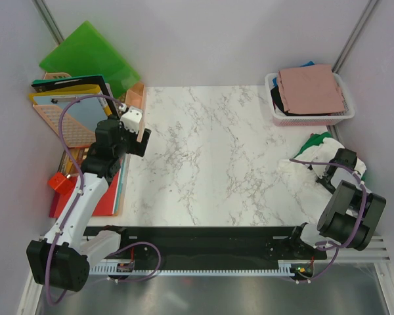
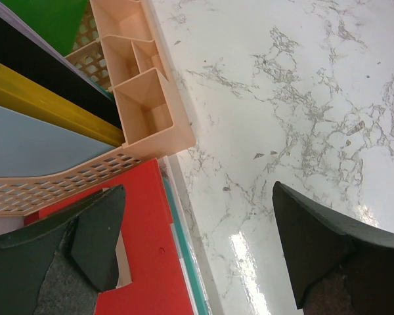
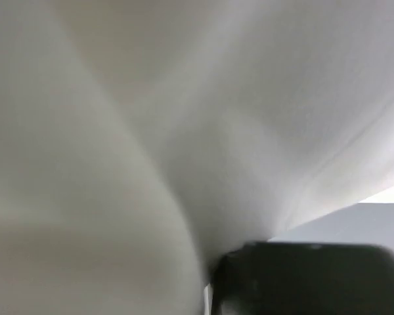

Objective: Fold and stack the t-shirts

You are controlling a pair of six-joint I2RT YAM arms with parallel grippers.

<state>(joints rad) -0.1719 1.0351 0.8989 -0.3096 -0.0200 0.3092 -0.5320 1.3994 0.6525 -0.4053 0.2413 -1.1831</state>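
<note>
White cloth at the right jaws; left jaws wide at the bench edge.

Crumpled, the white t-shirt lies on the marble bench right at the right jaws. It crowds the right wrist view so closely that only one dark finger shows, and these jaws are closing on the cloth. A green t-shirt peeks out just beyond them, touching the white one. Farther beyond, a dusty pink t-shirt lies folded atop dark cloth in a basket. The left jaws stand wide apart and empty, one finger over a red folder and the other over bare bench, with a peach tray just ahead of them.
</note>
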